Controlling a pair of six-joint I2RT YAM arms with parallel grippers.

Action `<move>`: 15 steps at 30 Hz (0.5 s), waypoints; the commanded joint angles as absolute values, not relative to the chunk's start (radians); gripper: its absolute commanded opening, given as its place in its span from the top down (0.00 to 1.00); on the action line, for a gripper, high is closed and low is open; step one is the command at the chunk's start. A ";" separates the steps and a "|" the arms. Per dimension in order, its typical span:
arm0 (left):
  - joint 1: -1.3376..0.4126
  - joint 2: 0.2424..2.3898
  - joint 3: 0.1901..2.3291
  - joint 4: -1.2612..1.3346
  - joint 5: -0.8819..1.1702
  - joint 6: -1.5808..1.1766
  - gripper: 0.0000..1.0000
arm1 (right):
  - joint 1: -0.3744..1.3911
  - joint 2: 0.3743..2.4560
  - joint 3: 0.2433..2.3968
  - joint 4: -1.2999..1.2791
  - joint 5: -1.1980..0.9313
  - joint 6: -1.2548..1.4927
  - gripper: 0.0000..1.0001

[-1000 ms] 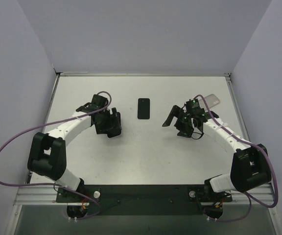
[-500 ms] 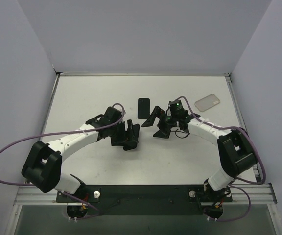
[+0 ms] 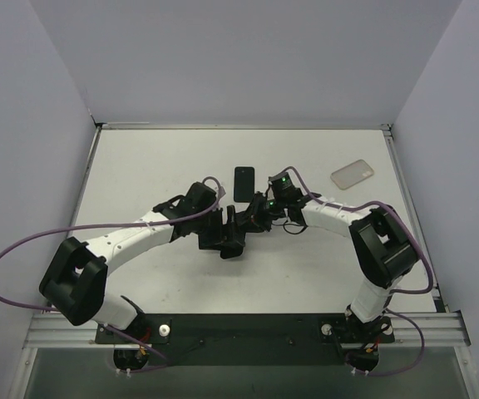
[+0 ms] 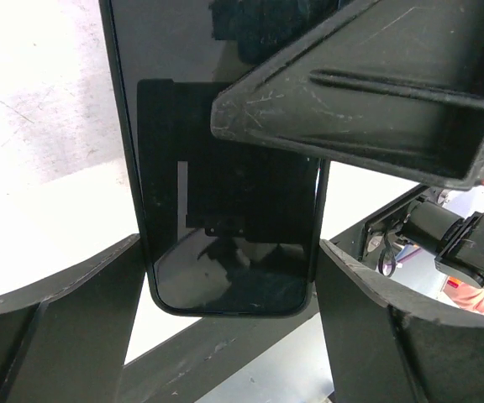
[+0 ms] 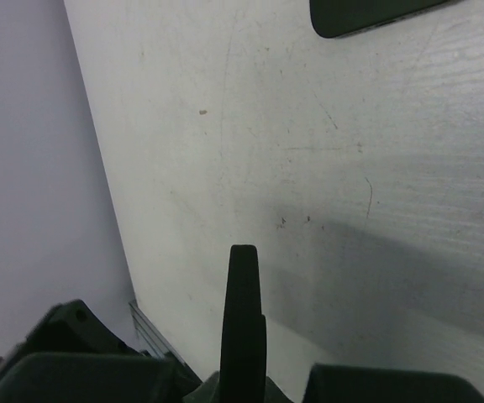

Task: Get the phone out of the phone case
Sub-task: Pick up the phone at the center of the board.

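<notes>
Both arms have just swung in from the sides. A second ago they were well apart; now they meet in the middle of the frame. The left end effector [image 3: 229,235] and the right end effector [image 3: 249,222] are bunched up together, touching or nearly so, just below the phone-like thing on the counter.

In the left wrist view, the left end effector is held wide by a phone. Its two fingers [image 4: 65,311] sit on each side of the round near end of the phone and hold it. A finger of the right end effector hangs over the phone at the upper right of that view. I cannot tell if the right one is open or closed, and nothing shows in it.

Another phone-like thing lies flat on the counter [image 3: 140,166], in the middle, a bit above center. The clear case [image 3: 352,173] lies alone at the upper right, well apart from the phone. The job does not look done yet.

There is little room between the two arms, so they could bump. The left side of the counter is wide open. The case lies near the right edge. Walls stand at the left, right and far sides.
</notes>
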State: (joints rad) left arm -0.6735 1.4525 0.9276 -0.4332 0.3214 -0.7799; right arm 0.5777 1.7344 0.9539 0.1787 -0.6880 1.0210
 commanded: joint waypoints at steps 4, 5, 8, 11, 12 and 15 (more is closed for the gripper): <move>-0.681 1.404 1.020 -0.383 0.350 -0.784 0.25 | 0.560 1.709 0.996 0.207 -0.753 1.019 1.00; -0.681 1.401 1.038 -0.394 0.356 -0.776 0.13 | 0.554 1.701 0.994 0.212 -0.761 1.017 1.00; -0.670 1.368 1.064 -0.422 0.393 -0.756 0.06 | 0.517 1.675 0.973 0.251 -0.807 1.035 1.00; -0.615 1.309 1.059 -0.414 0.477 -0.761 0.06 | 0.474 1.626 0.911 0.371 -0.874 1.086 1.00; -0.563 1.289 1.033 -0.397 0.544 -0.782 0.05 | 0.465 1.617 0.899 0.391 -0.891 1.094 1.00; -0.479 1.217 0.958 -0.286 0.662 -0.853 0.06 | 0.430 1.591 0.868 0.460 -0.960 1.106 1.00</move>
State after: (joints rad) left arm -0.5781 1.3312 0.9859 -0.4431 0.4583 -0.7799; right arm 0.4660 1.6676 0.8959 0.2970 -0.8265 1.0592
